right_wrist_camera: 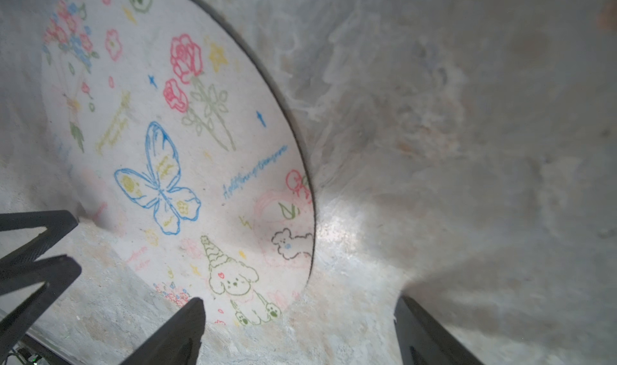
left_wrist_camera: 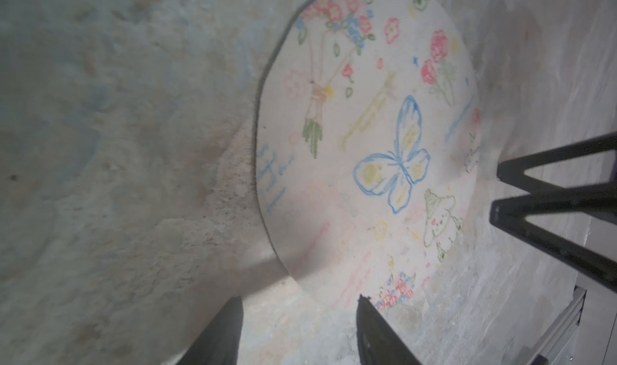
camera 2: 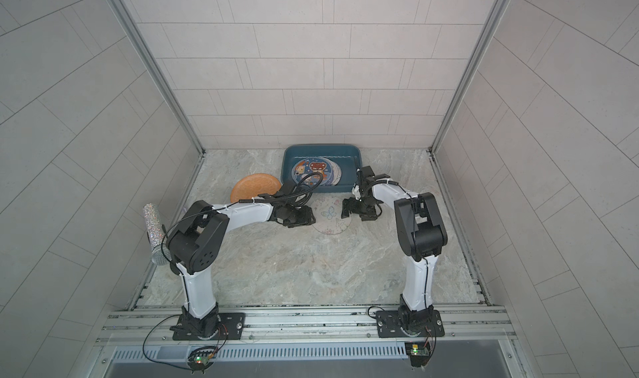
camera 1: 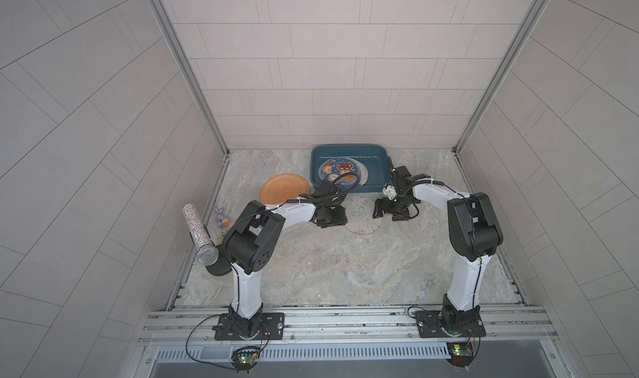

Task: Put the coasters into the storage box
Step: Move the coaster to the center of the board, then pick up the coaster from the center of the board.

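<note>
Butterfly coaster (camera 1: 363, 222) mid-frame; left gripper (left_wrist_camera: 300, 298) and right gripper (right_wrist_camera: 300, 298) both spread, empty.
Looks thin, light; I'd pinch its rim.

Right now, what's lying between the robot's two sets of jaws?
A pale butterfly coaster lies flat on the table between the left jaws and right jaws; both top views show it.

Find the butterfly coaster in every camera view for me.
In a top view: butterfly coaster flat on the table, in front of the storage box.
In a top view: butterfly coaster, same spot.
Left wrist: centre to right.
Right wrist: left half.
Shared landmark: its blue butterfly.
</note>
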Controlling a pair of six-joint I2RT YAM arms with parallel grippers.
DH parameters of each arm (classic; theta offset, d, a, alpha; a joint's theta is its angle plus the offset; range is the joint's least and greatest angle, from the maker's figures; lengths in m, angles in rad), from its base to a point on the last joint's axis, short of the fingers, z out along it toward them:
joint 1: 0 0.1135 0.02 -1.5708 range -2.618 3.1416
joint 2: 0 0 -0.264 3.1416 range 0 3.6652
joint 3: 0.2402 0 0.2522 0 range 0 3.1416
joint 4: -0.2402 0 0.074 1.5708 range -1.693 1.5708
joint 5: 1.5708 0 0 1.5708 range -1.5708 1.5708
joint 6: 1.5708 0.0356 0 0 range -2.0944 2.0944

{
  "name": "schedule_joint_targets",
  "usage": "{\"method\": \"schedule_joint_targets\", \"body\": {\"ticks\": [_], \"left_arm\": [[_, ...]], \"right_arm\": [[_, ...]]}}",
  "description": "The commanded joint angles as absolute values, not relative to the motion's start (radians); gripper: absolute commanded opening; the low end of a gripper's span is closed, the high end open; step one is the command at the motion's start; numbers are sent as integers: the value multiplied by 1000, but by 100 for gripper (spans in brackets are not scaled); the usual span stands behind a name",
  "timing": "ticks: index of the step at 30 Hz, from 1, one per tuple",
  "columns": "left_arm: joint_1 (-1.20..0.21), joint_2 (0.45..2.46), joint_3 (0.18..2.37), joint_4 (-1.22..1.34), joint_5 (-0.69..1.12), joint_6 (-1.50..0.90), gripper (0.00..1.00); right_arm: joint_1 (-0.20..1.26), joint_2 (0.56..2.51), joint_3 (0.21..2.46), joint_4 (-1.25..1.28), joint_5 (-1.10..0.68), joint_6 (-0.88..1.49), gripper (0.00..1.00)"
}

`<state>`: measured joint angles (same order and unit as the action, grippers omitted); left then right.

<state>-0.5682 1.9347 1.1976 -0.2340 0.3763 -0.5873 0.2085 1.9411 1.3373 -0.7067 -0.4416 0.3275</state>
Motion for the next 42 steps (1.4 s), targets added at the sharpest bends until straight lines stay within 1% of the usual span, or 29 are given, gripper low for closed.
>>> {"method": "schedule_joint_targets", "body": {"ticks": [1,13,21,36,42], "left_arm": [[-570,1965,1236,-210,347,-594,56],[-573,2025,1256,-210,333,-594,55],[-579,2044,1257,-209,345,-589,54],[-586,2053,1261,-208,356,-589,53],[-587,2054,1262,-207,356,-589,53]], "right_arm": [[210,1977,1323,-686,-441,304,88],[256,2017,1321,-655,-460,308,80],[273,2036,1316,-632,-471,328,70],[283,2051,1306,-615,-488,349,56],[287,2056,1300,-609,-493,356,47]]}}
